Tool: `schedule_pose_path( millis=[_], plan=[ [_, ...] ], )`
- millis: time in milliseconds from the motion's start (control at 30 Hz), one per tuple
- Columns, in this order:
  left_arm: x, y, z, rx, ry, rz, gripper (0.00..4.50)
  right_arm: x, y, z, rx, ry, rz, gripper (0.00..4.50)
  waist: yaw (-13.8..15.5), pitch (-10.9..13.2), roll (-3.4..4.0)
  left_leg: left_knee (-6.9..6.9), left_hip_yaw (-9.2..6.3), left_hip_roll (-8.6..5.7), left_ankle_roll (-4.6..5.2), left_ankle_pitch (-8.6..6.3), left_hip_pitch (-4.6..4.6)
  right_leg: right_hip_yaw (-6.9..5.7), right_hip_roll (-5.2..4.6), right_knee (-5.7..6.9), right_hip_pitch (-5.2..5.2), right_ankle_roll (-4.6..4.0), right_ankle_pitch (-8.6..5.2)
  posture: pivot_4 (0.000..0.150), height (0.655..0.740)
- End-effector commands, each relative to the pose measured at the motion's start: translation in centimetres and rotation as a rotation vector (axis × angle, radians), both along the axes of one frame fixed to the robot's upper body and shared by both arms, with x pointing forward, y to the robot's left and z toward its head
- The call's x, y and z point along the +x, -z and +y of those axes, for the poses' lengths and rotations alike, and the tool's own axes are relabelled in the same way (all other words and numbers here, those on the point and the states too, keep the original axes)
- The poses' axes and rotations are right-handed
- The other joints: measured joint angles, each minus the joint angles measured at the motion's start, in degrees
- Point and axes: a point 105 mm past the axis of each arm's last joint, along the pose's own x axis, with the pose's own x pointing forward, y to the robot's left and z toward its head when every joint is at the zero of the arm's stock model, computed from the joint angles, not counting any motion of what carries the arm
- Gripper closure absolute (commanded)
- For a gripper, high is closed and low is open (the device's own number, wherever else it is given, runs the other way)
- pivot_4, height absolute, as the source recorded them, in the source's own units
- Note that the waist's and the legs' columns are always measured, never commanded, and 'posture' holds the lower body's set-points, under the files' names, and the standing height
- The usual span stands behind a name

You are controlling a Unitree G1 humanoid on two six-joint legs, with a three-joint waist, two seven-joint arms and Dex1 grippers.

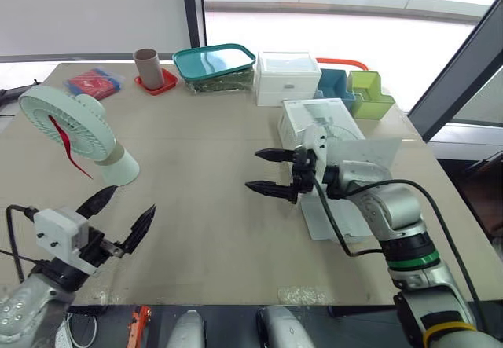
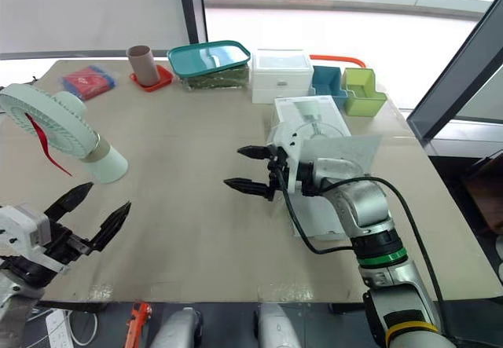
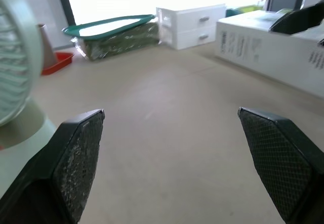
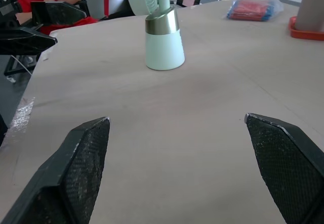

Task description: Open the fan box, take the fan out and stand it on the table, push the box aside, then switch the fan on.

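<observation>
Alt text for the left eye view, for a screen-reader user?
A pale green fan stands on its base on the table at the robot's left, out of its white box, which lies at the right behind the right gripper. The left gripper and right gripper both hover above the table, jaws open, holding nothing.

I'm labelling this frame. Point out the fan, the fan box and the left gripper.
fan (image 1: 121,167): left eye view, on its pale base.
fan box (image 1: 316,115): left eye view, on its top face.
left gripper (image 1: 132,199): left eye view, midway between its open fingertips.
</observation>
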Motion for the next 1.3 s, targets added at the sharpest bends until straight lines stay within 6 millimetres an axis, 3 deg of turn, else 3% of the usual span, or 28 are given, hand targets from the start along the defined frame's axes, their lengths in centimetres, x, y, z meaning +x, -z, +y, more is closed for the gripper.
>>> schedule_pose_path(
  millis=[33,400,533,767,1033,1300],
  plan=[
    [-0.4,-1.2,-1.1,0.016,-0.041,-0.085,0.0,-0.1,-1.3,0.4,0.011,-0.04,-0.062,0.14,-0.1,0.0,0.0,0.0,0.0,0.01,0.0,0.0,0.0,0.0,0.01,0.0,-0.01,0.0,0.0,0.15,0.74],
    [0.5,-4.3,1.5,0.018,-0.307,-0.241,0.0,0.0,-0.8,1.9,0.008,-0.094,-0.063,0.14,0.0,0.0,0.01,0.02,-0.01,0.01,0.0,0.0,0.02,-0.01,0.02,0.01,0.01,-0.01,0.04,0.15,0.74],
    [1.4,-3.3,1.0,0.017,-0.388,-0.237,0.0,0.0,-0.6,2.1,0.003,-0.098,-0.059,0.14,0.0,0.0,0.0,0.02,-0.02,-0.02,0.0,0.0,0.01,-0.01,0.01,0.01,0.02,0.01,0.06,0.15,0.74],
    [2.4,-1.9,2.5,-0.068,-0.602,-0.276,0.0,-0.2,-0.8,2.1,-0.019,-0.104,-0.056,0.14,0.0,0.0,0.0,0.02,-0.03,-0.02,0.0,0.0,0.01,-0.01,0.01,0.01,0.02,0.03,0.07,0.15,0.74],
    [3.8,0.0,2.7,-0.082,-0.693,-0.322,0.0,-0.2,-1.2,2.1,-0.044,-0.118,-0.06,0.14,0.0,0.0,-0.01,0.04,-0.03,-0.03,0.0,0.0,0.01,-0.02,0.01,0.01,0.03,0.06,0.1,0.15,0.74],
    [6.7,1.1,1.2,-0.093,-0.726,-0.369,0.0,-0.6,-1.3,2.3,-0.063,-0.139,-0.058,0.14,0.1,0.0,-0.02,0.09,-0.04,-0.08,0.0,0.01,-0.03,-0.01,-0.03,0.01,0.04,0.13,0.16,0.15,0.74]
  ],
)
